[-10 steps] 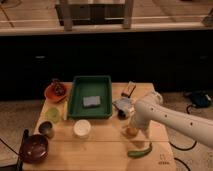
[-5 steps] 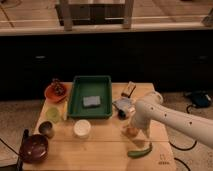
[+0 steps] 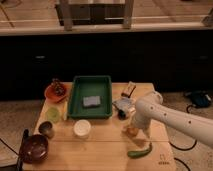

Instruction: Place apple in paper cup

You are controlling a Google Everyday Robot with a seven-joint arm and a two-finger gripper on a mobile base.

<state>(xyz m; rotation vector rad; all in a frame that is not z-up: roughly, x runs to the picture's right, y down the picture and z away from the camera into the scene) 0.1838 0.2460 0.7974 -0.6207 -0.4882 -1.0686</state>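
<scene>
Along the left edge of the counter (image 3: 105, 145), a dark bowl (image 3: 34, 148), a small metal cup (image 3: 46, 129) and a pale green cup (image 3: 53, 115) are sitting untouched. The paper cup (image 3: 81, 128) is standing just in front of the green tray (image 3: 85, 89), left of the middle, and is looking empty. My hand (image 3: 133, 127) is staying low toward the right edge, right over the apple (image 3: 129, 132). The apple is still resting on the counter, well apart from the paper cup. Over the last second almost nothing is shifting: arm and apple are keeping their places. I cannot tell whether my hand is clamping the apple yet. I am judging the lift and leftward carry as yet to come. The green chili pepper (image 3: 140, 151) is lying near the front-right corner.
</scene>
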